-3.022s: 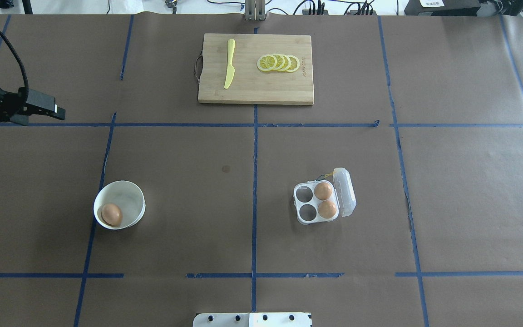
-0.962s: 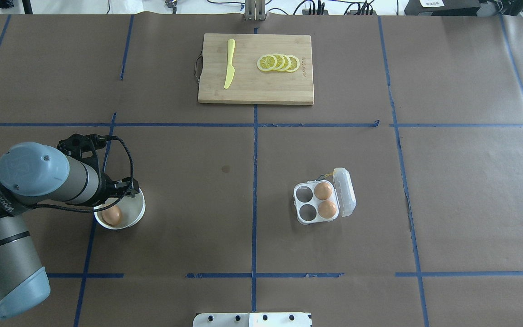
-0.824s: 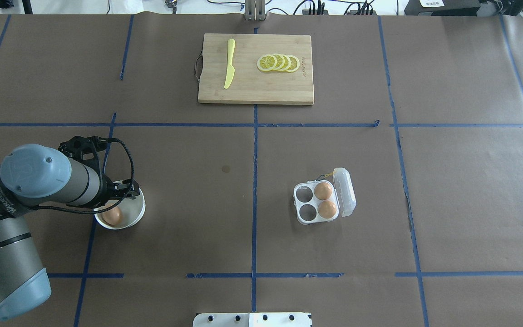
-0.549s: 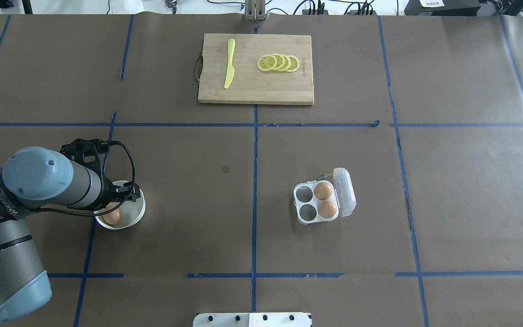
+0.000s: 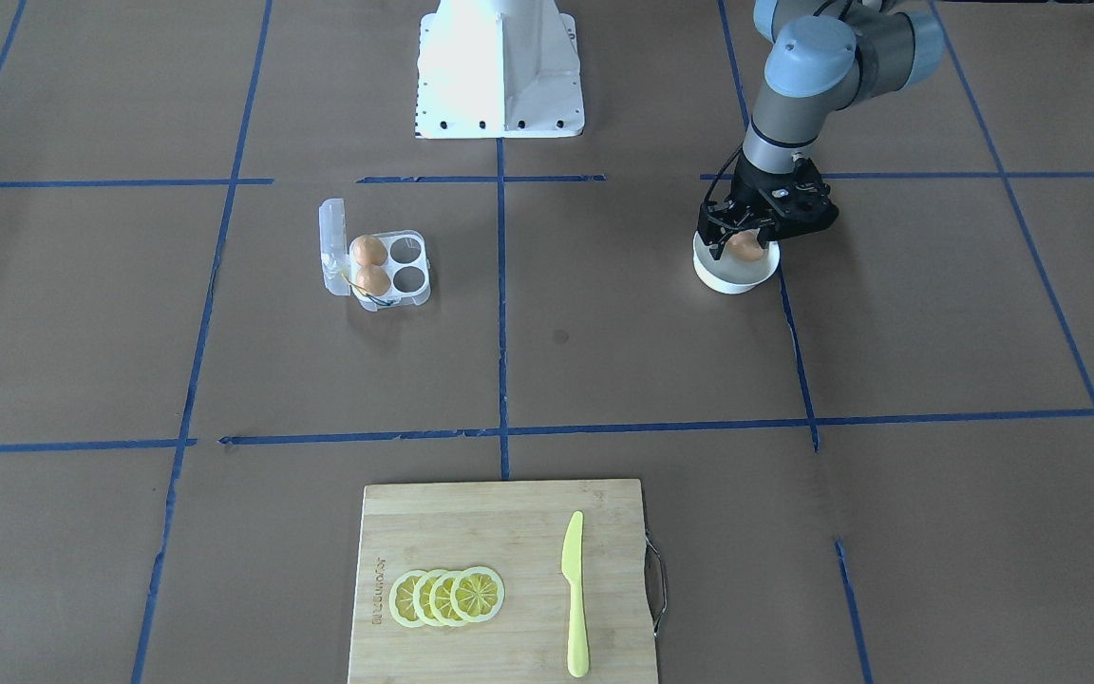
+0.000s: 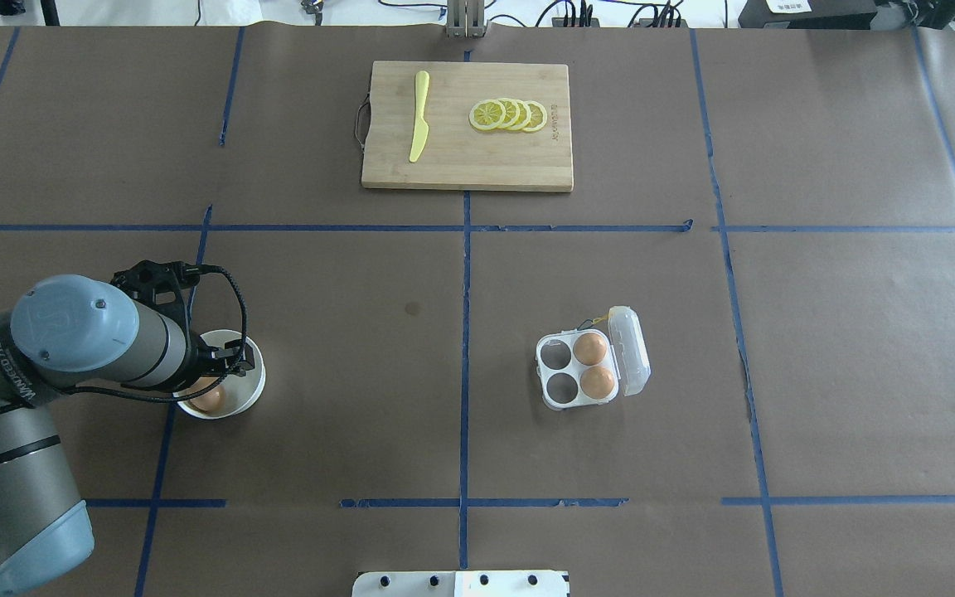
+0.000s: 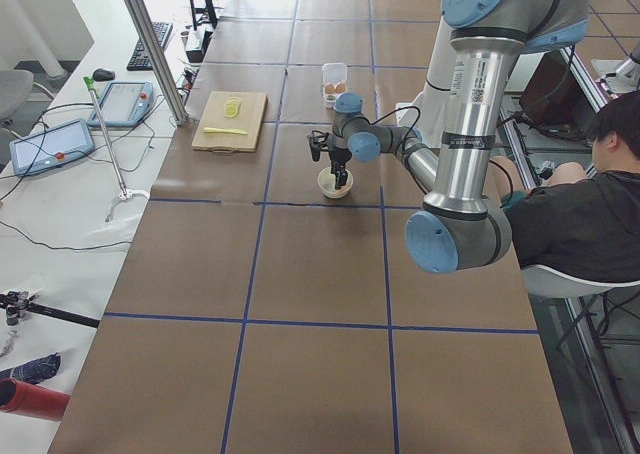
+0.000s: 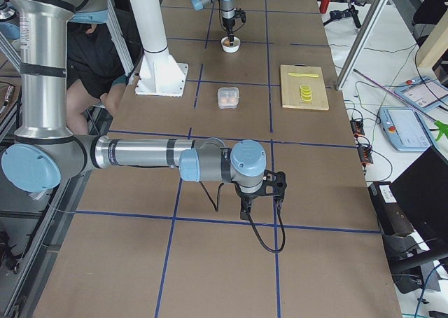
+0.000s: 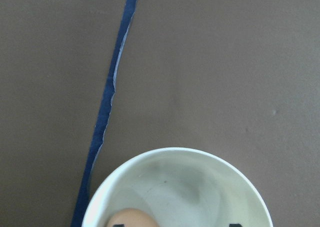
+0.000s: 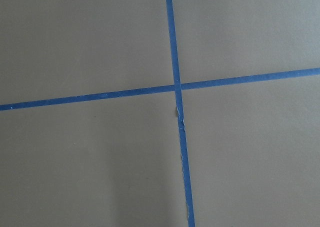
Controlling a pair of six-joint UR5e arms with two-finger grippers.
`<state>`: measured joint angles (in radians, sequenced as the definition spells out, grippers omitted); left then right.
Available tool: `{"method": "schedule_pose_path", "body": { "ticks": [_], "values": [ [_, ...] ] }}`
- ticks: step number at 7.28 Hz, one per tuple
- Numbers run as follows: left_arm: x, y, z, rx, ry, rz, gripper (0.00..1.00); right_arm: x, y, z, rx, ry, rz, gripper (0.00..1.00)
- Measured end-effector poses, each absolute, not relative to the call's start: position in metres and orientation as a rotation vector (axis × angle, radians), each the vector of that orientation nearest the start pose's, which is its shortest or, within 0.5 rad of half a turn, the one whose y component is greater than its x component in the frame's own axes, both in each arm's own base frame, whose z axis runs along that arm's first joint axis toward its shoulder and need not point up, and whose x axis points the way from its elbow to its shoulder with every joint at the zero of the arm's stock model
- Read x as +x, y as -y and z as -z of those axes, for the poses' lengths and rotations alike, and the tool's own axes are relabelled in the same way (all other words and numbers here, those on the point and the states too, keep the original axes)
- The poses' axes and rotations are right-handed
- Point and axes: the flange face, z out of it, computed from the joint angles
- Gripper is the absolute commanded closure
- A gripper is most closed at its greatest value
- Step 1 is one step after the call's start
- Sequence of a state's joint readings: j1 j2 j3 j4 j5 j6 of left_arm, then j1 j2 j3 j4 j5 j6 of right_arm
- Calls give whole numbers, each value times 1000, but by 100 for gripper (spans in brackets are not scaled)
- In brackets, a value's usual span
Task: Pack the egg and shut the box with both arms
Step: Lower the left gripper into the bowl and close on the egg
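Two eggs point(image 6: 589, 348) sat in the box point(image 6: 574, 367), in the cells beside its raised lid point(image 6: 633, 348); the other two cells held nothing. One egg point(image 5: 747, 250), the one to pack, lay in the white bowl point(image 5: 735, 279), well apart from the box on the worktop point(image 6: 361, 332). The left pincer point(image 5: 745, 239) reached down into the bowl, released, its fingers spread apart just over that egg. The right pincer point(image 8: 260, 206) hung high over the worktop, far from both; whether it was released or clenched I cannot tell.
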<state>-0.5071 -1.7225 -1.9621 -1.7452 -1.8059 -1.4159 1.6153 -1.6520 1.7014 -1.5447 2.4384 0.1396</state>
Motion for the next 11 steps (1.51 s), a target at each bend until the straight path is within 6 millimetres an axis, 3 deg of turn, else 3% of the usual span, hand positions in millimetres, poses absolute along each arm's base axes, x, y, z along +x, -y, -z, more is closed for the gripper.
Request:
{"method": "schedule_pose_path", "body": {
  "ticks": [8, 11],
  "values": [
    [429, 353, -397, 2, -714, 240, 25, 78, 459, -624, 28, 870, -140, 0],
    [430, 354, -397, 2, -714, 239, 29, 78, 459, -625, 27, 869, -141, 0]
  ]
}}
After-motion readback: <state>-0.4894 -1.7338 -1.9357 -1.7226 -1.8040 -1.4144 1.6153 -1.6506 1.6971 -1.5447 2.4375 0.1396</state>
